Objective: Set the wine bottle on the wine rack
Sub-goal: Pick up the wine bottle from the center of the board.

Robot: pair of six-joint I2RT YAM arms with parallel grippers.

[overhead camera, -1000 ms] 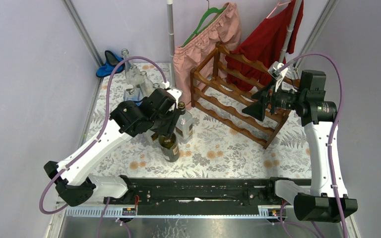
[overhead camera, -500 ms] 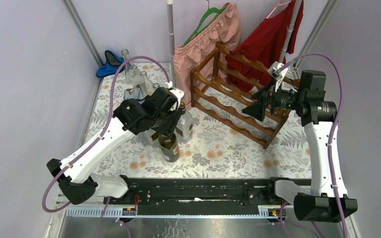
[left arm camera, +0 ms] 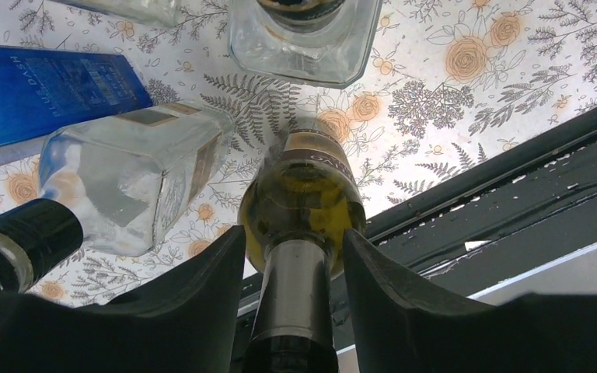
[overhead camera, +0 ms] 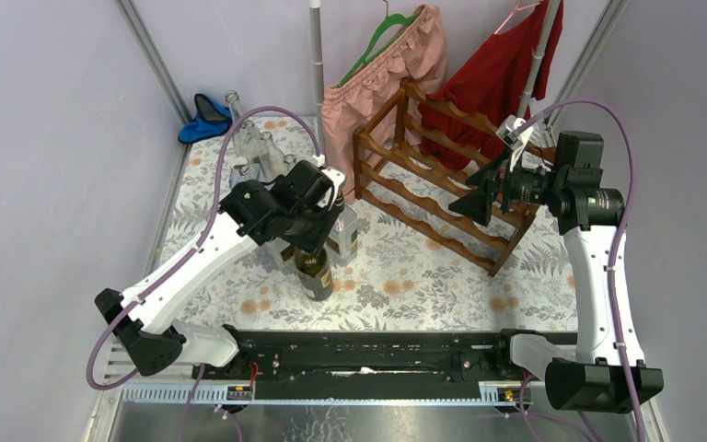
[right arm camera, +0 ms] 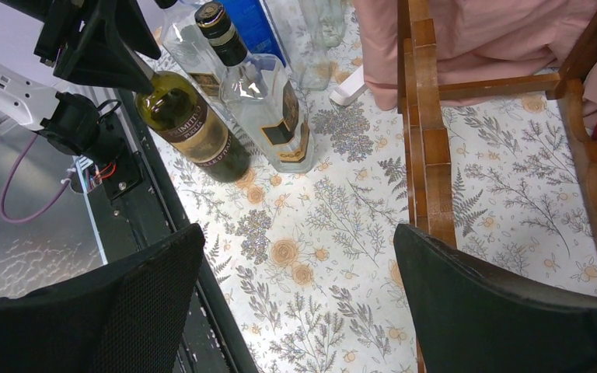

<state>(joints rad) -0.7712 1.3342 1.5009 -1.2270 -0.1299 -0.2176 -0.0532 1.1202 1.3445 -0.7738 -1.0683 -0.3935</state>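
The wine bottle [overhead camera: 315, 273] is dark green with a tan label and stands upright on the floral mat. It also shows in the left wrist view [left arm camera: 303, 194] and the right wrist view [right arm camera: 190, 124]. My left gripper [overhead camera: 318, 228] is open and straddles the bottle's neck [left arm camera: 294, 237], with a small gap on each side. The wine rack [overhead camera: 433, 198] is reddish-brown with wavy rails and stands at the back right; it also shows in the right wrist view [right arm camera: 424, 116]. My right gripper [overhead camera: 475, 198] is open and empty [right arm camera: 299, 241], held above the rack's near side.
A clear square bottle [overhead camera: 342, 232] stands right behind the wine bottle. More clear bottles [overhead camera: 249, 143], a blue box [left arm camera: 39, 93] and a dark-capped bottle [left arm camera: 15, 241] crowd the left. Pink [overhead camera: 387, 64] and red [overhead camera: 497, 74] garments hang behind the rack. A black rail [overhead camera: 359, 354] runs along the near edge.
My left arm has shifted slightly right and its gripper has settled closer around the wine bottle's neck. The bottle and the right arm have not moved.
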